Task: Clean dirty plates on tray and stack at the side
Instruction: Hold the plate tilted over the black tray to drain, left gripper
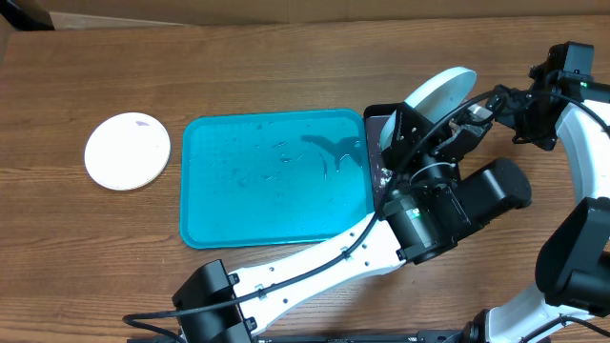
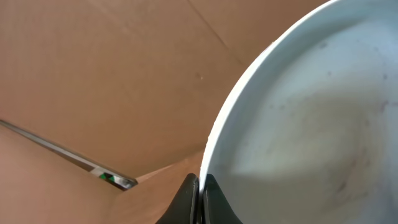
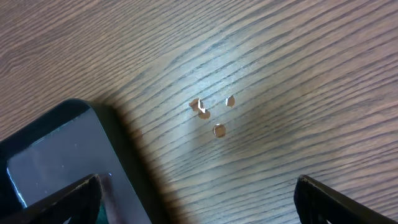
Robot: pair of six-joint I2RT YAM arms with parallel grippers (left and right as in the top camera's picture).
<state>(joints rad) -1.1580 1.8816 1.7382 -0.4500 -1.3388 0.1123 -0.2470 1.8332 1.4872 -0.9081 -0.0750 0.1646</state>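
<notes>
My left gripper (image 2: 200, 200) is shut on the rim of a pale blue plate (image 2: 311, 118), which it holds tilted on edge. In the overhead view that plate (image 1: 440, 92) hangs above the table's right side, past the turquoise tray (image 1: 276, 181), with the left gripper (image 1: 408, 112) at its lower edge. The tray is wet and carries no plates. A white plate (image 1: 128, 151) with a small dark smear lies flat on the table left of the tray. My right gripper (image 3: 198, 202) stands open over bare wood; in the overhead view the right gripper (image 1: 477, 112) sits just right of the held plate.
A small black tray (image 1: 374, 143) lies against the turquoise tray's right edge, under my left arm; its corner (image 3: 56, 149) shows in the right wrist view. Small drops of water dot the wooden table. A cardboard wall (image 2: 112, 81) stands behind.
</notes>
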